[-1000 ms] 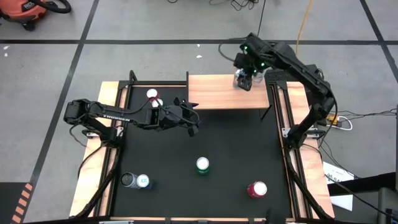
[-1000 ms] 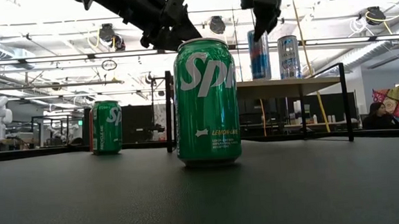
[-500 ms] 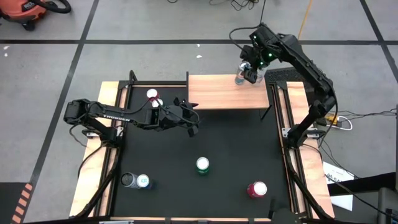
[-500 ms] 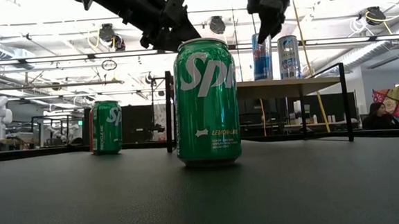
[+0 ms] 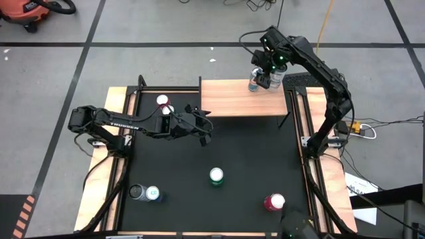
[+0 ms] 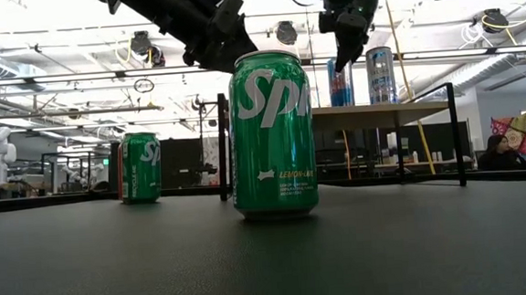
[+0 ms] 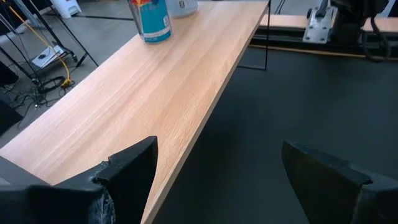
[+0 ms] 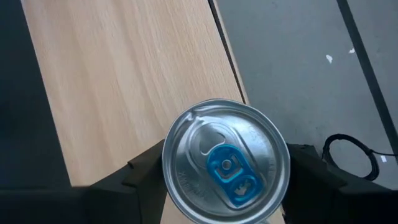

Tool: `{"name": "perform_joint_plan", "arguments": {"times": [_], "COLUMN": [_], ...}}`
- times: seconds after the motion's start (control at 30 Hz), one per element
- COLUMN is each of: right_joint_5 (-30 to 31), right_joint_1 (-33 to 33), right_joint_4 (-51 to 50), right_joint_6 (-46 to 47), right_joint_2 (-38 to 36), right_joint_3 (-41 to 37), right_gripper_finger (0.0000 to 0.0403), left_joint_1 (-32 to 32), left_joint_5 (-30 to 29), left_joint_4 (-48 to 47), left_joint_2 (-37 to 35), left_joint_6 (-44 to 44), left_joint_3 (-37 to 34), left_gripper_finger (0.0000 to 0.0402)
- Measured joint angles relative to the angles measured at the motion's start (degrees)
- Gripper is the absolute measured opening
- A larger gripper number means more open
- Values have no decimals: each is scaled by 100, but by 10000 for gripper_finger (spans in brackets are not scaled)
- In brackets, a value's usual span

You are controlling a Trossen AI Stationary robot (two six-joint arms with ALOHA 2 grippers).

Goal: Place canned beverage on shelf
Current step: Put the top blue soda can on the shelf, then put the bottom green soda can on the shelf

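The light-wood shelf stands at the table's far edge. A blue can stands upright on its right part, beside a silver-blue can. My right gripper hangs over the blue can, pointing down. It is open, with one finger on each side of the can's silver top. My left gripper is open and empty. It hovers over the black mat just in front of the shelf's left part. My right gripper comes from above, and its fingers stand on either side of the blue can's top rim. I cannot tell whether they touch it. The can stands upright with its base on the shelf.
A green can stands mid-mat and a red can near right. Two cans stand near left and two more left of the shelf. Wooden side rails frame the mat.
My right gripper has shifted a little toward the table's far edge above the shelf's right end. The blue can has come down a little and now stands on the shelf.
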Motion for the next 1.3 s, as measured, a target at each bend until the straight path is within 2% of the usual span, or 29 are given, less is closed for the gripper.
{"name": "perform_joint_plan", "arguments": {"times": [0.4, 0.8, 1.0, 1.3], "right_joint_5": [-430, -424, -407, -451], "right_joint_1": [-289, -289, -287, -280], "right_joint_4": [-56, 111, 122, 92], "right_joint_6": [-314, -253, -243, -59], "right_joint_2": [20, 18, -40, -405], "right_joint_3": [4, 4, 5, 420], "right_gripper_finger": [235, 307, 310, 311], "left_joint_1": [-2, -4, -4, -4], "left_joint_5": [1, 1, 1, 1], "left_joint_4": [-29, -27, -27, -29], "left_joint_2": [0, 0, 0, 0], "left_joint_6": [0, -2, -2, -9], "left_joint_3": [0, 0, 0, 0], "left_gripper_finger": [335, 335, 335, 335]}}
